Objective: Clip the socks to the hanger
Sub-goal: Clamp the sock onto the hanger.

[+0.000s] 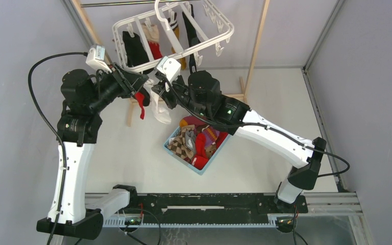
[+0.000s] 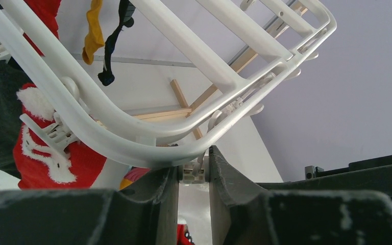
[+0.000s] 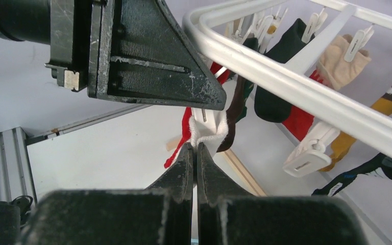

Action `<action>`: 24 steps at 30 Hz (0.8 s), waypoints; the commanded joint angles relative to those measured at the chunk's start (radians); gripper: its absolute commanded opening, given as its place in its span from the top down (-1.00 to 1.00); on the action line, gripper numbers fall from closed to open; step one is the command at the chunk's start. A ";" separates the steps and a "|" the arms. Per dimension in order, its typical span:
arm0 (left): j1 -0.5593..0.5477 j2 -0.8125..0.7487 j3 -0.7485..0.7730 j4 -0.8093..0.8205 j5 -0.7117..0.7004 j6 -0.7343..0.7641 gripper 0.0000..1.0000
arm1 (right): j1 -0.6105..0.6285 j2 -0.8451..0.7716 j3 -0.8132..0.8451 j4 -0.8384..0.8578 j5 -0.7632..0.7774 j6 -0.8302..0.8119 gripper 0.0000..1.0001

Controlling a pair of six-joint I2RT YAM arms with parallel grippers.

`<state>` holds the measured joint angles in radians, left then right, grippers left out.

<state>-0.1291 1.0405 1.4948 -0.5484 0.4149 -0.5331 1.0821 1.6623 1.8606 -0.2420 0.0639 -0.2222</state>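
The white hanger [image 1: 173, 30] hangs at the back with several socks clipped to it. My left gripper [image 2: 193, 164] is shut on a small white clip [image 2: 193, 172] under the hanger's near corner [image 2: 148, 153]. My right gripper [image 3: 194, 150] is shut on the cuff of a white sock [image 3: 209, 133] and holds it up just below the left gripper's black body [image 3: 132, 56]. In the top view the white sock [image 1: 159, 109] dangles between both grippers, next to a red sock [image 1: 141, 104]. Clipped black [image 1: 133, 48], red and mustard socks hang behind.
A light-blue basket [image 1: 172, 151] with several mixed socks stands on the table below the right arm. A wooden rack [image 1: 258, 41] holds the hanger's rail. A free clip [image 3: 306, 158] dangles at the right of the right wrist view. Grey walls stand on both sides.
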 commanded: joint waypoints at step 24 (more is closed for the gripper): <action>-0.021 -0.012 0.060 -0.050 0.007 0.046 0.18 | 0.003 -0.054 0.014 0.073 0.005 0.016 1.00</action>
<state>-0.1379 1.0405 1.4967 -0.5564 0.3965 -0.5182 1.0824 1.6428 1.8595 -0.2176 0.0734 -0.2188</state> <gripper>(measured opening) 0.348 0.014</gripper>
